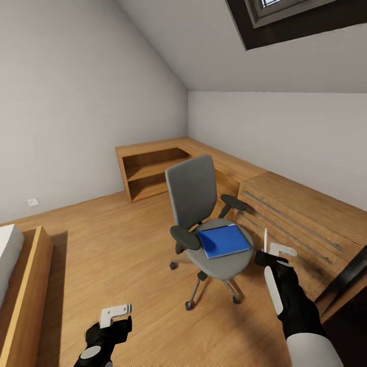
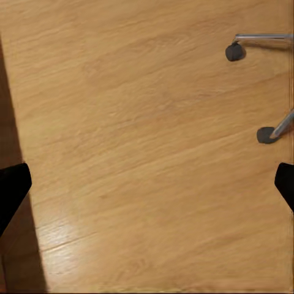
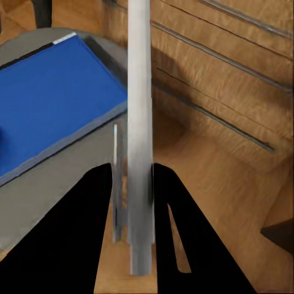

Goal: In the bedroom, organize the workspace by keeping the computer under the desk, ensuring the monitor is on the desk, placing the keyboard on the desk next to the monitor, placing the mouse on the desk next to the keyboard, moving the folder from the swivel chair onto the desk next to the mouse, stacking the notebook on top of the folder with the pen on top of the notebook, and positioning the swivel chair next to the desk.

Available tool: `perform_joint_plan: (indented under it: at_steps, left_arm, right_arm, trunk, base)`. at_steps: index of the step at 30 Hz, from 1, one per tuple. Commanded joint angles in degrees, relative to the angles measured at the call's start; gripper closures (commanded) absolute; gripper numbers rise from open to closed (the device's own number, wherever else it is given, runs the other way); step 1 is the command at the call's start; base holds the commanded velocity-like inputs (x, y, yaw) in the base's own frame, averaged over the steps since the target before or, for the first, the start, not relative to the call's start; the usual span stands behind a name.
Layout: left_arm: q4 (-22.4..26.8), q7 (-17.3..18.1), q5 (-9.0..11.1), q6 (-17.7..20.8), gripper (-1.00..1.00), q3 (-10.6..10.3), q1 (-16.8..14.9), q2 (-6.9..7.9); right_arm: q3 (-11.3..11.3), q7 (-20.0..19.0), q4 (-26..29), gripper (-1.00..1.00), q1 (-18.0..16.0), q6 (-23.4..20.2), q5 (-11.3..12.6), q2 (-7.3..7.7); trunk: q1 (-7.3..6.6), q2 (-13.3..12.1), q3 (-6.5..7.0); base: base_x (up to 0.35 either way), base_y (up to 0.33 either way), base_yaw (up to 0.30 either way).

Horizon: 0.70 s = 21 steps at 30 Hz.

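Note:
The swivel chair [image 1: 191, 191] stands mid-floor, grey with black armrests. On its seat [image 3: 58, 187] lies the bright blue folder [image 1: 223, 240] [image 3: 49, 98], flat. My right gripper [image 1: 276, 251] [image 3: 138, 174] hovers just right of the seat's edge, shut on a slim white pen [image 1: 265, 237] [image 3: 139, 92] that points upright out of its fingers. Low at the front left, my left gripper [image 1: 116, 312] [image 2: 147, 184] hangs open over bare wooden floor, nothing between its fingers. A glossy black edge [image 1: 350, 275] shows at the far right; whether it is the desk I cannot tell.
A light wooden chest of drawers [image 1: 300, 219] runs along the right wall, close behind my right arm. A low wooden shelf unit [image 1: 153, 171] fills the far corner. A bed frame [image 1: 28, 285] sits at the left. Two chair castors [image 2: 234, 52] rest on open floor.

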State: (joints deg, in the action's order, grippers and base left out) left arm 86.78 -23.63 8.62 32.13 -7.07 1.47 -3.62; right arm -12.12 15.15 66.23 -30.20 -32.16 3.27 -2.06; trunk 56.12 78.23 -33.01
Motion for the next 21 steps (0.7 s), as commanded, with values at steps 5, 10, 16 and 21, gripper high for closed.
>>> perform_joint_plan:
  at_steps: [5, 10, 16, 21]
  left_arm:
    - [-4.5, -0.6, 0.5, 0.1, -1.00, -1.3, -0.1, -1.06]
    - [-4.7, -0.6, 0.5, 0.1, -1.00, -1.5, 0.0, -1.17]
    - [-5.7, -0.5, 0.5, 0.1, -1.00, -1.9, 0.0, -1.52]
    - [-6.2, -0.5, 0.5, 0.1, -1.00, -1.9, -0.1, -2.16]
  right_arm:
    - [-4.6, 0.3, 2.2, 1.00, 0.0, -0.2, 0.4, -0.04]
    - [-8.8, 0.2, 3.5, 1.00, 0.0, -0.3, 0.5, -0.11]
    - [-9.9, 0.2, 4.2, 1.00, 0.0, -0.4, 0.4, -0.08]
    - [-10.5, 0.2, 5.3, 1.00, 0.0, -0.4, 0.4, -0.06]
  trunk:
    - [-1.13, -2.0, 0.86]
    - [-2.23, -4.0, 1.76]
    - [-3.55, -6.4, 2.84]
    - [-4.64, -8.4, 3.78]
  base:
    - [-0.011, -0.005, -0.289]
    - [-0.001, 0.000, -0.202]
    - [0.000, 0.000, -0.020]
    - [0.000, 0.000, -0.029]
